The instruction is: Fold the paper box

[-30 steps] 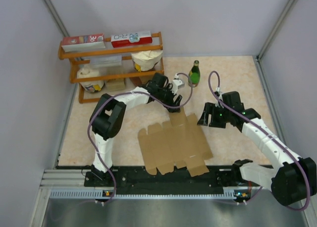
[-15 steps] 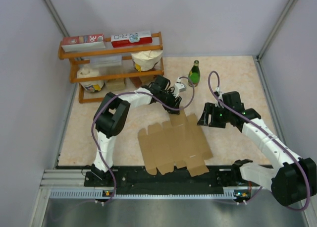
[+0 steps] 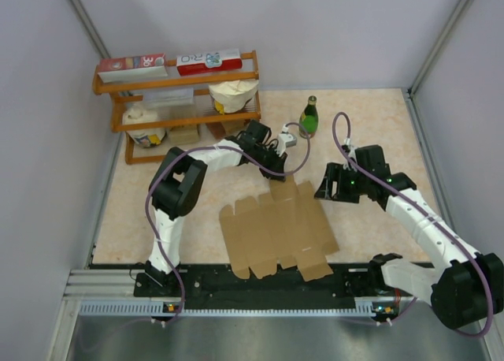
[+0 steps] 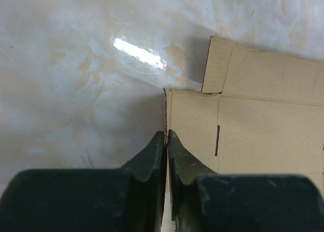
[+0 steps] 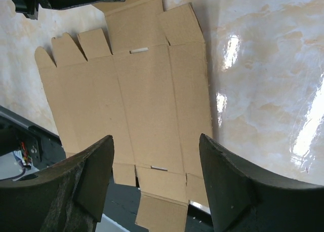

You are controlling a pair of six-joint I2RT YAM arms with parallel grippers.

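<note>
The paper box [image 3: 276,231], a flat brown die-cut cardboard sheet, is seen lying unfolded on the pale marbled tabletop [image 3: 370,124] between the arms. The black left gripper [image 4: 167,134] is pinched together on the edge of a far flap. The black right gripper [image 5: 156,141] is held wide apart above the sheet (nothing in it). The flap should be raised slowly along its crease, with the main panel pinned so the sheet is not dragged.
</note>
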